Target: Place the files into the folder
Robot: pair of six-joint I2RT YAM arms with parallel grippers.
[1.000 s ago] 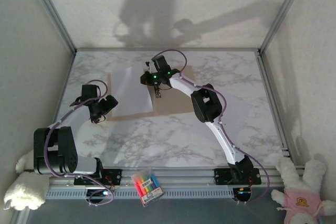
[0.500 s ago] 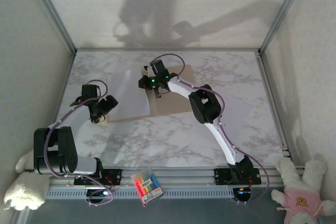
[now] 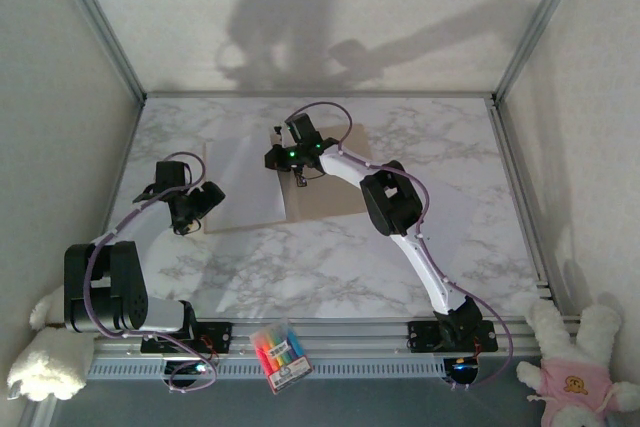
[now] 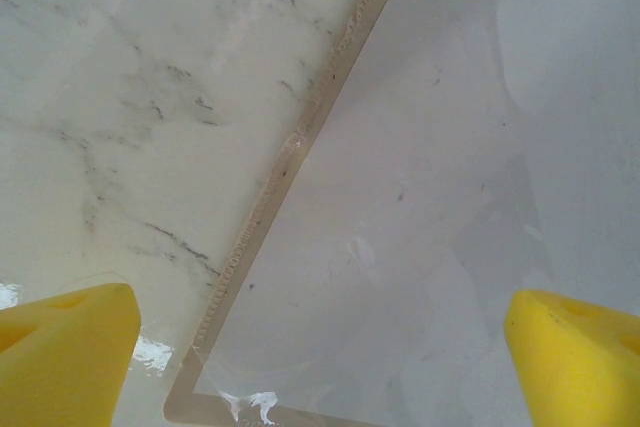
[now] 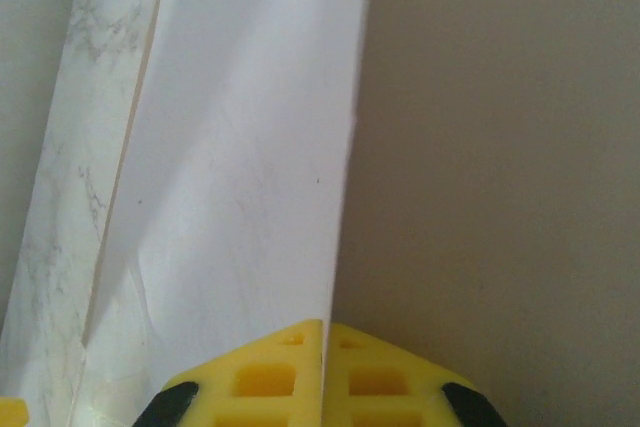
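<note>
Your right hand (image 3: 299,180) is clamped shut on the files (image 3: 245,172). In the right wrist view the sheet's long edge runs straight down into the seam between the two yellow pads (image 5: 270,377), which are pressed together with no gap. In that view the folder (image 5: 500,147) fills the 3 o'clock side as bare brown card, and the white paper (image 5: 250,167) slopes away toward 11 o'clock.

From above, the folder (image 3: 330,192) lies open on the marble surface (image 3: 450,167), toward 12 o'clock from its middle. The files cover the folder's 9 o'clock half, and the right hand sits at the sheets' 3 o'clock edge, over the middle of the folder.

Your left hand (image 3: 186,225) hangs at the folder's 8 o'clock corner with its jaws wide and nothing between them. Its wrist view shows the pads (image 4: 65,347) far apart, the white sheet (image 4: 420,197) below them, a thin tan strip of folder (image 4: 290,147) along the sheet's edge, and bare surface (image 4: 120,97) toward 10 o'clock.
</note>
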